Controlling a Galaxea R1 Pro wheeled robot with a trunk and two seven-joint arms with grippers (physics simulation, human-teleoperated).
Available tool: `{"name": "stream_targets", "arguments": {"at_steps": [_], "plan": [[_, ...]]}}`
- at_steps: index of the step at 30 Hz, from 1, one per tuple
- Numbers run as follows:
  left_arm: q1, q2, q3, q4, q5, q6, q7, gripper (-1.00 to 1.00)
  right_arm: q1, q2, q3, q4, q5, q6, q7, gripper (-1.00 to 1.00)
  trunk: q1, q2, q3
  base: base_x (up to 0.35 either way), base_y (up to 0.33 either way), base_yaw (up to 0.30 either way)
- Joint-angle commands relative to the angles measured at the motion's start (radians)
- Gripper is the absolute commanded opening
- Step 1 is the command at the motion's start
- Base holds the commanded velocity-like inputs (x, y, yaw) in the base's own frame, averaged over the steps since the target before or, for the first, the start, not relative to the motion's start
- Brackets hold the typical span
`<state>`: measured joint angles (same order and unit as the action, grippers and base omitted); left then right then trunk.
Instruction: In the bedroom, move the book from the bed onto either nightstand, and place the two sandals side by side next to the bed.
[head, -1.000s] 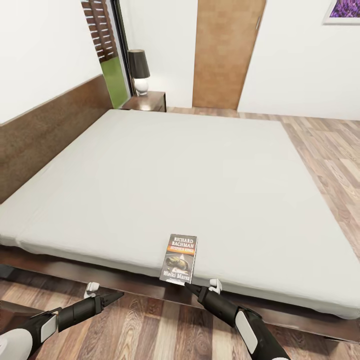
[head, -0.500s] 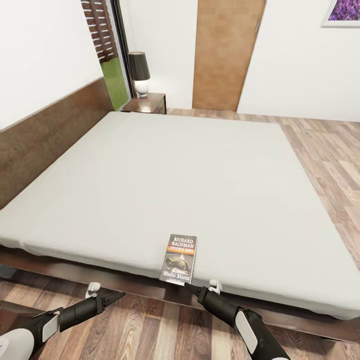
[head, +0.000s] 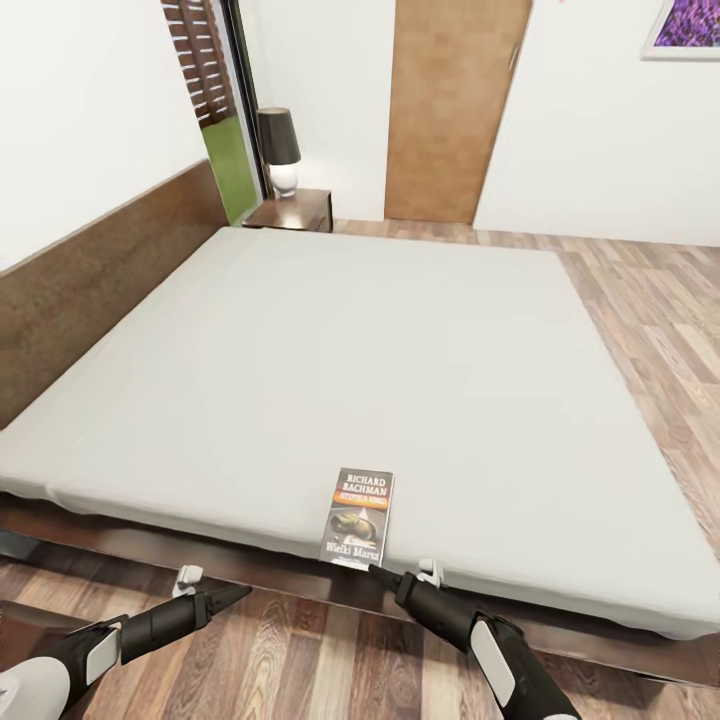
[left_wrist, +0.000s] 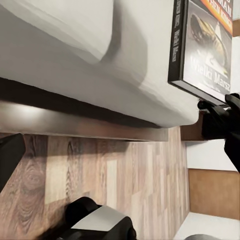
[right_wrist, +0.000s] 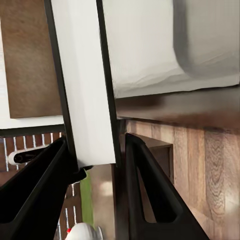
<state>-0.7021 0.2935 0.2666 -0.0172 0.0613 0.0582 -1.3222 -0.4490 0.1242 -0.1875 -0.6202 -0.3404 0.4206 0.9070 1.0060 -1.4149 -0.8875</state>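
The book (head: 358, 515) lies face up at the near edge of the bed (head: 380, 350), its lower end overhanging the grey mattress. My right gripper (head: 373, 571) is level with that overhanging end and open. In the right wrist view its two black fingers (right_wrist: 150, 185) stand on either side of the book (right_wrist: 85, 75), one touching and one a sliver off. My left gripper (head: 240, 590) hangs open over the floor, left of the book and in front of the bed frame (head: 250, 570). A nightstand (head: 300, 208) stands at the far head corner. The sandals are out of view.
A black-shaded lamp (head: 279, 150) takes up part of the nightstand top. The dark headboard (head: 90, 280) runs along the left. A brown door (head: 450, 110) is in the back wall, and wood-plank floor (head: 660, 300) lies to the right of the bed.
The head camera has tilted up a little, so the whole picture sits slightly lower. The book and both grippers keep their places.
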Motion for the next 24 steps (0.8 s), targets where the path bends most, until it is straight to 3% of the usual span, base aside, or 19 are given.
{"name": "stream_targets", "arguments": {"at_steps": [1,6,8,11,24], "plan": [[0.000,-0.003,-0.004,0.000,0.005,0.006,-0.003,1.00,0.000,0.001,-0.004,-0.009,-0.001,0.010,0.003,-1.00,-0.004,0.007,0.003,0.000,0.000,0.000],[0.000,-0.008,-0.004,0.000,0.003,0.006,-0.003,1.00,0.000,0.001,0.039,-0.069,0.000,0.013,0.004,-1.00,-0.023,0.042,0.018,0.000,0.000,0.000],[0.000,-0.009,-0.004,0.000,0.003,0.005,-0.003,1.00,0.000,0.001,0.111,-0.120,0.000,0.014,0.004,-1.00,-0.031,0.056,0.025,0.000,0.000,0.000],[0.000,-0.009,-0.004,0.000,0.003,0.006,-0.003,1.00,0.000,0.002,0.142,-0.135,0.000,0.016,0.005,-1.00,-0.042,0.077,0.034,0.000,0.000,0.000],[0.006,-0.011,-0.004,0.000,0.003,0.006,-0.004,1.00,0.000,0.001,0.157,-0.143,0.000,0.017,0.006,-1.00,-0.092,0.168,0.075,0.000,0.000,0.000]]}}
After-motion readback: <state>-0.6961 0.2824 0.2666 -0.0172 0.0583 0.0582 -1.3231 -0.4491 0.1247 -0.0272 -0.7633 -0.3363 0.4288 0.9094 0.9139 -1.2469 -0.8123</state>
